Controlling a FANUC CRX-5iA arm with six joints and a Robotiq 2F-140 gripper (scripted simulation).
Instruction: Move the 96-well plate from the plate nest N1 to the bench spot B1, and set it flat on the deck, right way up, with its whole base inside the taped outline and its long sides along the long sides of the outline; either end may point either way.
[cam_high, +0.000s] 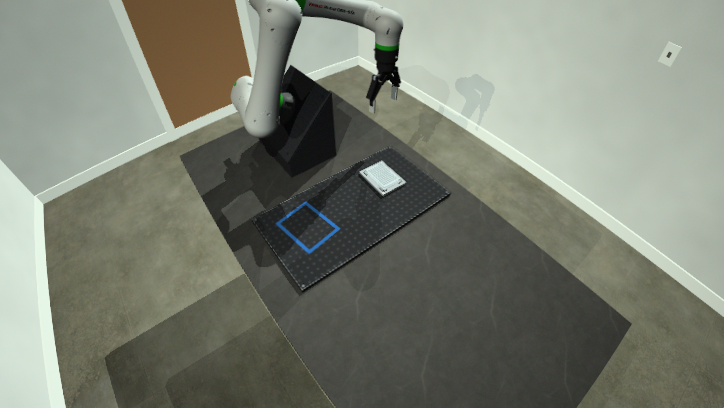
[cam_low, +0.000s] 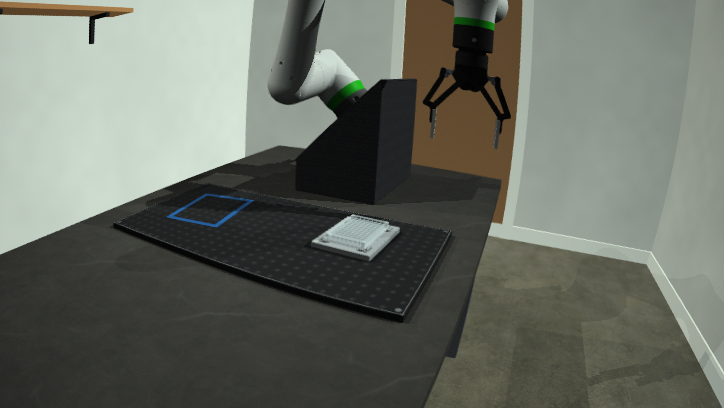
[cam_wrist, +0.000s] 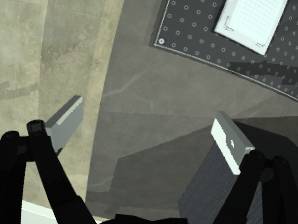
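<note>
The white 96-well plate (cam_high: 382, 177) sits flat in its nest at one end of the perforated black deck (cam_high: 420, 202), well apart from the blue taped outline (cam_high: 308, 226) at the other end, while the gripper (cam_high: 383, 101) hangs high above the table behind the deck's plate end, fingers spread fully wide and empty.

The 96-well plate (cam_low: 356, 236) at centre frame looks like pale, faintly glossy plastic, lying on a matt black deck (cam_low: 263, 253) dotted with a grid of small holes. The arm (cam_high: 268, 65) at the top is smooth, glossy white (with green bands), its gripper (cam_low: 465, 124) matt black with grey metal-looking pads (cam_wrist: 229, 143). The table (cam_low: 151, 344) is dark, stone-like and dull, and the floor (cam_low: 557, 329) at lower right is mottled and rough.
</note>
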